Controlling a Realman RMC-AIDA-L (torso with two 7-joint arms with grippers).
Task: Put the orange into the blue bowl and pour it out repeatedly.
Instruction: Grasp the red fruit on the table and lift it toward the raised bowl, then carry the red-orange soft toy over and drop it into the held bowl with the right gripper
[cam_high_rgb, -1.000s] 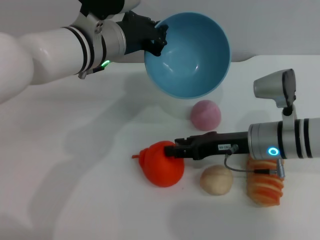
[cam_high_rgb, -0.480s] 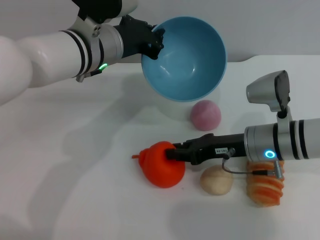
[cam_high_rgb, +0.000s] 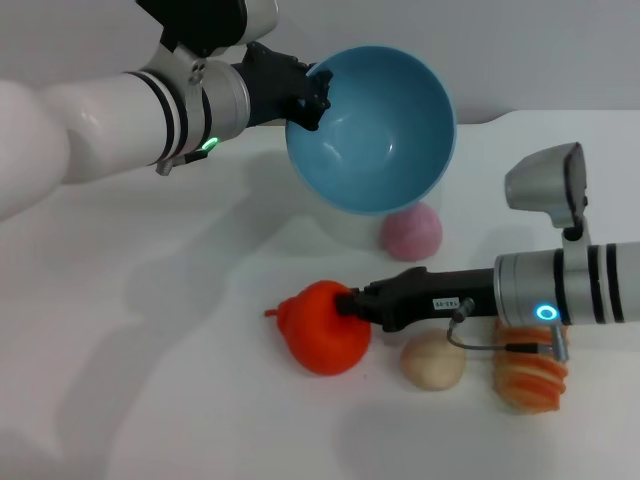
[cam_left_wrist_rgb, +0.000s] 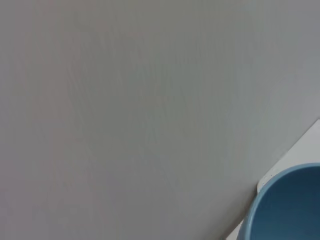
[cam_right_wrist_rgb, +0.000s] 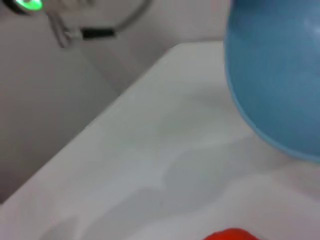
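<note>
Centrally, the blue bowl (cam_high_rgb: 372, 128) is shown held above the worktop (cam_high_rgb: 160, 330), tilted so that its opening faces forward and up; its rim is clamped by the left gripper (cam_high_rgb: 308, 92) at the side nearest the left arm. No contents are seen inside the bowl. Part of the bowl's rim and inside is also recorded in the left wrist view (cam_left_wrist_rgb: 285, 205) and in the right wrist view (cam_right_wrist_rgb: 275, 75). Below and nearer the front, the orange (cam_high_rgb: 325, 326) is seen resting on the worktop, its stem nub pointing towards the robot's left. The right gripper (cam_high_rgb: 350, 303) is extended low across the worktop and is closed against the orange's right side, touching it. A sliver of the orange is visible at the edge of the right wrist view (cam_right_wrist_rgb: 232, 234). A pink ball (cam_high_rgb: 412, 233) is partly hidden behind the bowl's lower edge. A beige ball (cam_high_rgb: 433, 361) lies just beside the orange under the right arm, and a striped loaf (cam_high_rgb: 528, 376) is placed further to the right.
</note>
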